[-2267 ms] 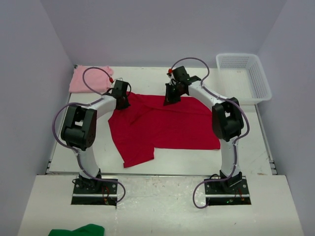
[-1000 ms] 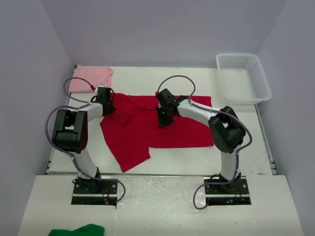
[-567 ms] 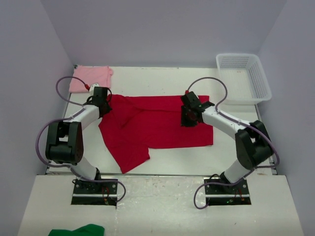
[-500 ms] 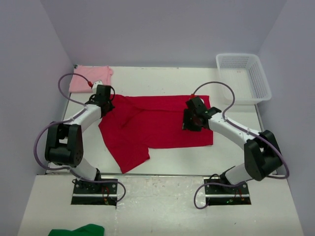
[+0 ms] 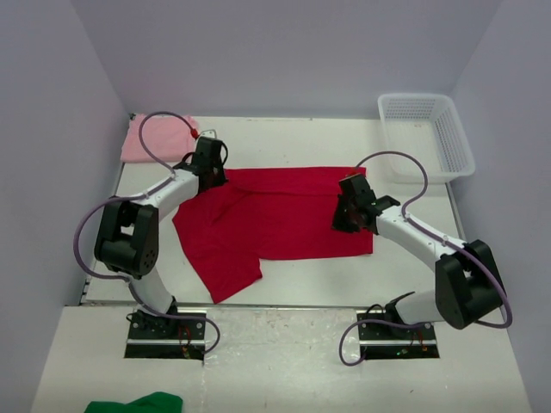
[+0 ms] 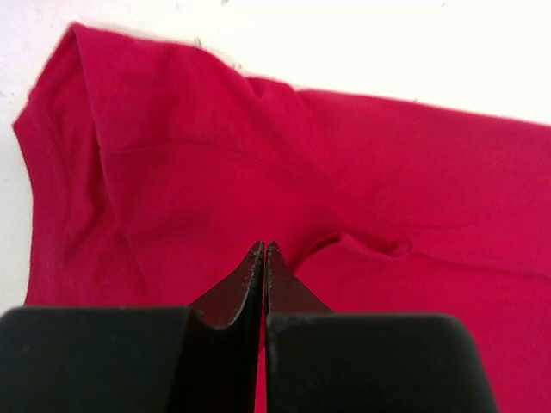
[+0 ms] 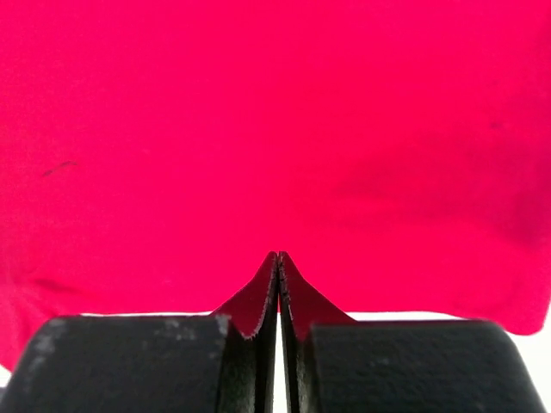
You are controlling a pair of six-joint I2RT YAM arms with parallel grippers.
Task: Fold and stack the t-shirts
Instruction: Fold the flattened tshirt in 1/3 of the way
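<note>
My left gripper (image 6: 263, 246) is over the far left corner of the spread shirt (image 5: 275, 215), which lies flat on the table (image 5: 284, 138). The folded shirt (image 5: 142, 142) sits ahead of it and to its left, in the table's far left corner. My right gripper (image 7: 277, 255) is over the same shirt near its right edge, well apart from the left one. The basket (image 5: 413, 97) stands ahead and to its right. A loose cloth (image 5: 138, 403) lies far behind my left gripper, on the near ledge.
</note>
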